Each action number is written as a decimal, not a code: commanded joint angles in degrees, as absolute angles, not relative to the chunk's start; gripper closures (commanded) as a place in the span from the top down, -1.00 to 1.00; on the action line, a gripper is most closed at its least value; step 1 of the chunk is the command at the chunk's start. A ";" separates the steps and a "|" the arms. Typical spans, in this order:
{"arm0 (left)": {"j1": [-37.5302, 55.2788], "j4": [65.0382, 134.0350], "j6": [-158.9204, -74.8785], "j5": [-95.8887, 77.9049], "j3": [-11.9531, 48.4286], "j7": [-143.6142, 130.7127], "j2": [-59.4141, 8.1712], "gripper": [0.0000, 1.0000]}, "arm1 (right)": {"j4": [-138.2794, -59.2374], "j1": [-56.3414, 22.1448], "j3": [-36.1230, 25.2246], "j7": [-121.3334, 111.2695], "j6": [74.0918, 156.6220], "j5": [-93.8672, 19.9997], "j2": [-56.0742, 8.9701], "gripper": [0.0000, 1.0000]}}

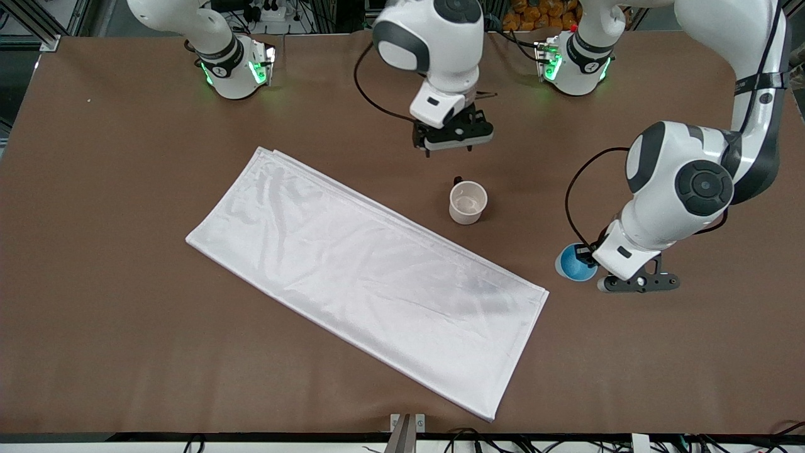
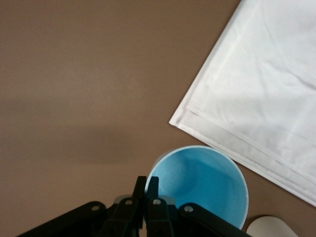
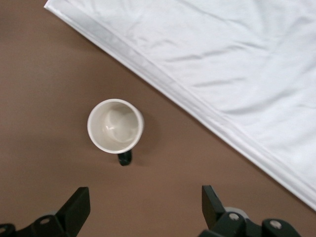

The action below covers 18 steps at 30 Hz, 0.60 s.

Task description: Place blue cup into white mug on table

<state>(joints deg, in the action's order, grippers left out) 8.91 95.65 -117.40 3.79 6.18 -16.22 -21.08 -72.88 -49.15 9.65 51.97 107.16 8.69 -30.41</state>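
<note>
The blue cup is held upright, open end up, well above the brown table by the white cloth's corner toward the left arm's end. My left gripper is shut on its rim; in the left wrist view the two fingers pinch the wall of the blue cup, one inside and one outside. The white mug with its black handle stands upright and empty, farther from the front camera than the cup. My right gripper is open and empty over the table beside the mug.
A large white cloth lies flat and slanted across the middle of the table, its edge close to both the mug and the cup; it also shows in the left wrist view and in the right wrist view.
</note>
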 commanded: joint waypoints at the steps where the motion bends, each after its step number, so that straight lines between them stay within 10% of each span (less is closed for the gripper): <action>1: 9.05 100.01 -117.25 5.54 8.87 -22.13 -17.58 -1.00 | -75.06 -44.39 10.37 45.63 101.79 5.98 -24.70 1.00; 18: 8.88 112.41 -117.25 4.48 19.68 -38.92 -7.91 -1.00 | -75.06 -27.52 15.12 34.29 94.22 5.98 -16.00 1.00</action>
<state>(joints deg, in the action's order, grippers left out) 9.29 107.17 -117.01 3.83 16.85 -33.68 -12.52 -73.05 -34.33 11.17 39.06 96.05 6.99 -19.99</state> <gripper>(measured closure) 0.960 0.000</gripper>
